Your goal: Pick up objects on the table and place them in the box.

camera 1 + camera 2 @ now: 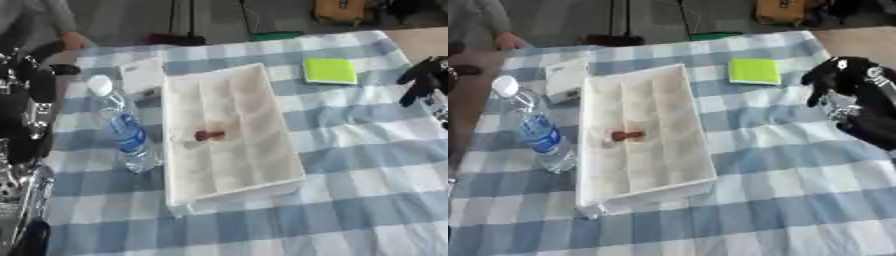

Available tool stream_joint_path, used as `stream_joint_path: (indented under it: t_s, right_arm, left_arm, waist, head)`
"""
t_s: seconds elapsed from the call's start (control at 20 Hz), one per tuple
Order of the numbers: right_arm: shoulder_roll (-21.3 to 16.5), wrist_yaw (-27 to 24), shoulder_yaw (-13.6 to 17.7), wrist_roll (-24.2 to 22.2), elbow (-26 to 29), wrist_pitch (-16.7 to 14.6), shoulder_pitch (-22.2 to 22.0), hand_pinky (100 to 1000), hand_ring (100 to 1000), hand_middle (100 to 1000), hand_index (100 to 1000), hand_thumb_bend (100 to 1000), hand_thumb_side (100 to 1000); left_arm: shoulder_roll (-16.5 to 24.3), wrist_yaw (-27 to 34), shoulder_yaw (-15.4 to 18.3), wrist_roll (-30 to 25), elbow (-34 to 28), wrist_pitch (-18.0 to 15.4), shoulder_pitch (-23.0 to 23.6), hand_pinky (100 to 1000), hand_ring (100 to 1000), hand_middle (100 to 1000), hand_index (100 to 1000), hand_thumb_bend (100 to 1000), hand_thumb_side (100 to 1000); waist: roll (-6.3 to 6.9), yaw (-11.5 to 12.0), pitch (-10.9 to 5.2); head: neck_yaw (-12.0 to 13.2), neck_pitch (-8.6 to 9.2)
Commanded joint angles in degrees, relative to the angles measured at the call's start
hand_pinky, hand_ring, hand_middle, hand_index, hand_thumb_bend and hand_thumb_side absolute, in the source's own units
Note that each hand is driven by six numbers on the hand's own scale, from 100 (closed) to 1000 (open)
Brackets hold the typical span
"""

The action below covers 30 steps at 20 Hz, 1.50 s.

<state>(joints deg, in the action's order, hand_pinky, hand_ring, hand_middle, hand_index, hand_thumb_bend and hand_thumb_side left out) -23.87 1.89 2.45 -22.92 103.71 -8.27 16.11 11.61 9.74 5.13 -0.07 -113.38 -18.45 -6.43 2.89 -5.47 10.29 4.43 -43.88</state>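
- One small reddish-brown item [627,135] already lies in the white box [677,100].
- The water bottle [535,130], green pad [754,71] and white carton [563,79] remain on the bench [798,200].
- The right robot hand [837,75] hangs near the pad, fingers drooping, holding nothing; the left is open and empty too.

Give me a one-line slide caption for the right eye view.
Right hand hovers near green pad; white box holds one small brown item.

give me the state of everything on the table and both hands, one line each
box: open, holds a small brown item
water bottle: upright, cap on, left of the box
green pad: flat on the cloth, outside the box
white item: beside the box's far left corner
right hand: above the table, holds nothing
left hand: raised at the left edge, holds nothing
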Motion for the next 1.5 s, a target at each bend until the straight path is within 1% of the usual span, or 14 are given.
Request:
stream_joint_path:
  t_s: [0.05,0.25,0.45,0.5,0.55,0.6,0.65,0.7,0.85,0.95,1.05,1.1,1.3,1.5]
  right_arm:
    - [-0.42,0.17,0.53,0.0,0.61,-0.08,0.5,536,470,599,669,100,508]
    - [-0.43,0.18,0.46,-0.1,0.61,-0.11,0.51,536,470,600,669,100,508]
    - [-0.5,0.18,0.39,-0.16,0.59,-0.13,0.58,536,470,601,669,100,509]
    - [-0.5,0.18,0.37,-0.18,0.57,-0.13,0.59,536,470,601,669,100,509]
    - [-0.5,0.19,0.37,-0.19,0.56,-0.13,0.59,536,469,602,669,100,509]
    - [-0.52,0.22,0.38,-0.2,0.53,-0.12,0.55,536,469,602,669,100,509]
    - [-0.52,0.25,0.38,-0.2,0.52,-0.12,0.53,536,469,602,669,100,510]
    - [-0.5,0.27,0.35,-0.24,0.5,-0.13,0.52,536,469,602,669,100,510]
    - [-0.47,0.27,0.29,-0.32,0.49,-0.16,0.57,536,469,603,669,100,509]
    - [-0.44,0.24,0.26,-0.36,0.5,-0.17,0.63,536,469,603,669,100,509]
    - [-0.42,0.23,0.25,-0.39,0.5,-0.18,0.64,536,469,603,669,100,509]
    - [-0.41,0.24,0.25,-0.4,0.5,-0.18,0.63,536,469,604,668,100,510]
    - [-0.36,0.24,0.27,-0.38,0.5,-0.18,0.57,536,469,604,668,100,510]
    - [-0.32,0.26,0.28,-0.39,0.5,-0.18,0.52,536,469,604,668,100,510]
  left_arm:
    - [2.19,-0.06,-0.18,0.02,-1.21,-0.02,-0.62,682,785,927,881,560,392]
    - [3.82,0.82,-0.52,-0.24,-1.21,-0.46,-1.65,689,784,926,881,563,387]
    - [6.02,0.95,-1.63,-1.04,-1.16,1.89,-2.13,678,788,933,883,532,437]
    - [6.44,0.81,-1.85,-1.25,-1.04,2.4,-2.18,678,788,933,883,532,437]
    - [6.77,0.61,-2.01,-1.42,-0.9,2.75,-2.21,673,790,935,883,513,467]
    - [7.69,-0.45,-2.36,-1.98,-0.01,3.17,-2.36,673,790,935,883,513,467]
    - [8.21,-1.45,-2.65,-2.36,0.83,3.25,-2.51,671,791,936,883,496,496]
    - [8.76,-2.51,-3.09,-2.81,1.87,3.25,-2.65,671,791,936,883,496,496]
    - [9.87,-5.62,-4.5,-4.19,5.18,2.81,-2.98,669,792,939,884,462,558]
    - [10.1,-7.45,-5.34,-5.13,7.3,2.32,-3.09,667,794,941,884,449,587]
    - [10.07,-8.53,-5.84,-5.64,8.86,1.91,-3.09,667,794,942,884,448,591]
    - [9.93,-9.25,-6.25,-6.1,10.27,2.12,-2.81,663,796,948,884,431,640]
    - [9.28,-11.68,-7.03,-6.84,14.37,1.57,-2.46,665,798,951,884,432,659]
    - [8.82,-13.61,-7.32,-6.64,16.71,0.72,-2.4,665,798,952,884,436,663]
  waist:
    - [-0.15,-0.09,-0.71]
    - [-0.09,-0.19,-0.76]
    - [-0.01,-0.32,-0.81]
    - [0.0,-0.35,-0.83]
    - [0.02,-0.38,-0.84]
    - [0.04,-0.47,-0.85]
    - [0.05,-0.53,-0.85]
    - [0.05,-0.59,-0.86]
    - [0.06,-0.72,-0.84]
    - [0.06,-0.78,-0.82]
    - [0.06,-0.81,-0.81]
    - [0.04,-0.84,-0.8]
    - [-0.01,-0.85,-0.8]
    - [-0.04,-0.85,-0.81]
  head:
    - [-0.09,-0.24]
    - [-0.05,-0.24]
    - [-0.01,-0.24]
    - [0.0,-0.24]
    - [-0.02,-0.24]
    - [-0.11,-0.24]
    - [-0.14,-0.24]
    - [-0.13,-0.24]
    - [-0.04,-0.24]
    - [-0.01,-0.24]
    - [-0.01,-0.24]
    - [0.0,-0.24]
    - [0.05,-0.24]
    - [0.06,-0.24]
